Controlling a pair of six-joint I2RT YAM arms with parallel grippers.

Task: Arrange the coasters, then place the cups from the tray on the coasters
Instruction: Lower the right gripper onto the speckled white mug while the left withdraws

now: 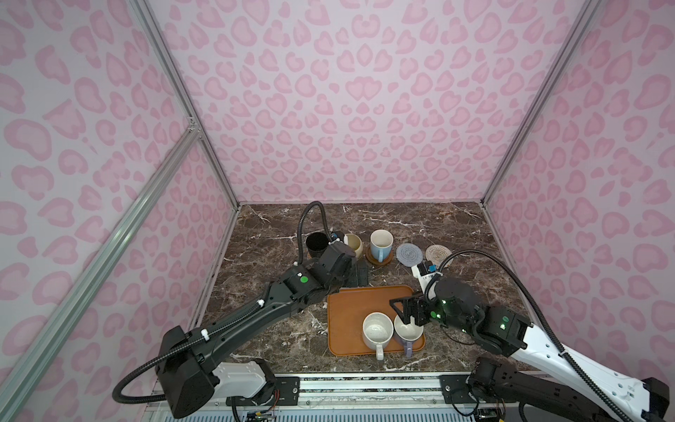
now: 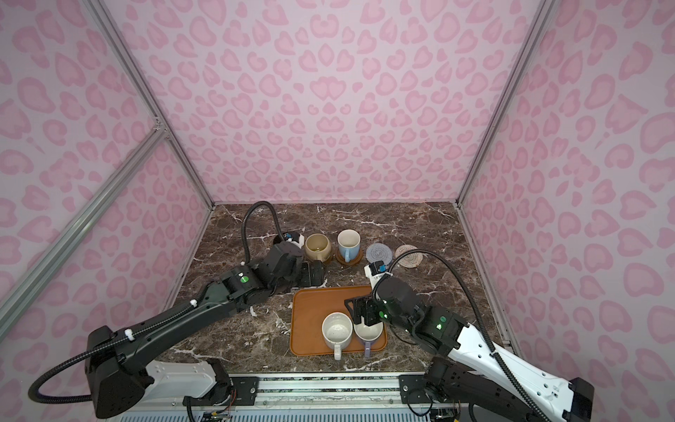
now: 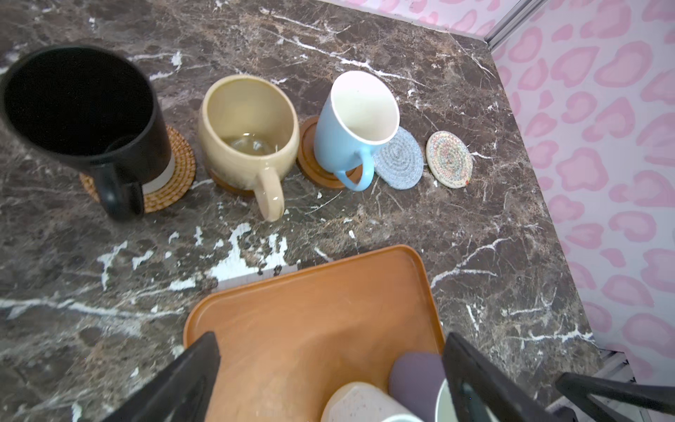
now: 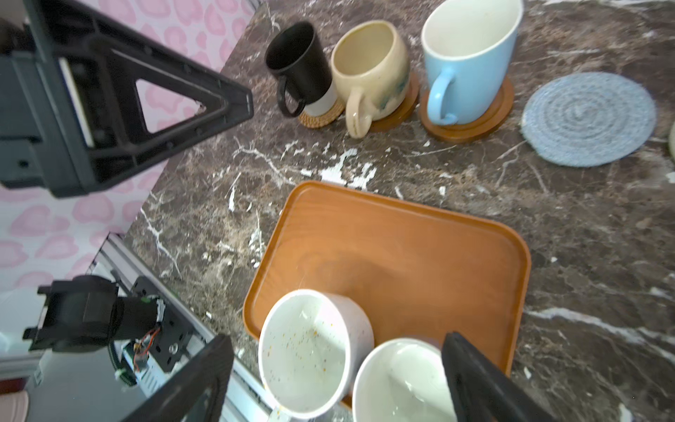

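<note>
In a row at the back, the black cup (image 3: 80,106) stands on the tan rattan coaster (image 3: 171,182). The cream-yellow cup (image 3: 248,131) and light blue cup (image 1: 381,243) each stand on a dark brown coaster (image 3: 310,153). The grey-blue coaster (image 1: 409,253) and beige coaster (image 1: 436,253) lie bare. The speckled white cup (image 1: 376,329) and lavender cup (image 1: 408,330) stand side by side on the tray (image 1: 350,310). My right gripper (image 1: 405,315) hangs open just over the lavender cup (image 4: 398,380). My left gripper (image 1: 357,274) is open and empty, between the row and the tray.
The dark marble table (image 1: 475,255) is boxed in by pink patterned walls on three sides. A metal rail (image 1: 365,387) runs along its front edge. The tray's far half (image 4: 401,248) is bare.
</note>
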